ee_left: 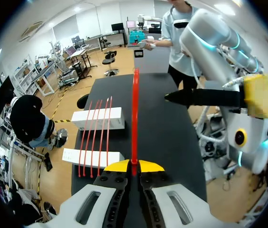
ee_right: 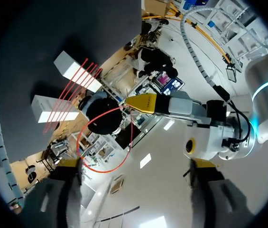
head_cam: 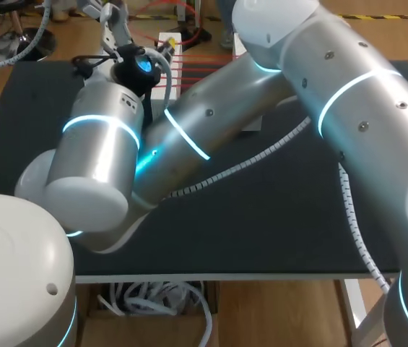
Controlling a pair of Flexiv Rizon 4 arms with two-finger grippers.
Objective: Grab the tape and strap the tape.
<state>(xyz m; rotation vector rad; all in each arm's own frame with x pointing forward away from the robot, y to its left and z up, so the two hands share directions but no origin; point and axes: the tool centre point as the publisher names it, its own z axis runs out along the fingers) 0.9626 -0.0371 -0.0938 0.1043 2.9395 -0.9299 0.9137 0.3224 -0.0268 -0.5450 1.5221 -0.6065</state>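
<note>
In the left wrist view my left gripper (ee_left: pixel 134 165) is shut on one end of a red tape (ee_left: pixel 134 118), which stands straight out ahead of the yellow tips. My right gripper, beside that tape, shows a black finger (ee_left: pixel 200 97) pointing toward it. In the right wrist view the same red tape (ee_right: pixel 80 140) curls into a loop ahead of my right gripper (ee_right: pixel 134 171). That gripper is open, its fingers wide apart and touching nothing. The left gripper (ee_right: pixel 143 103) holds the loop's end. A gripper shows at the top of the head view.
Two white boxes (ee_left: pixel 98 118) (ee_left: pixel 93 156) lie on the black table (head_cam: pixel 261 217) at its far edge. Several loose red tapes (ee_left: pixel 96 137) are laid across them. The boxes (head_cam: pixel 169 40) sit behind my right forearm (head_cam: pixel 144 65). My right arm folds back above the table's middle.
</note>
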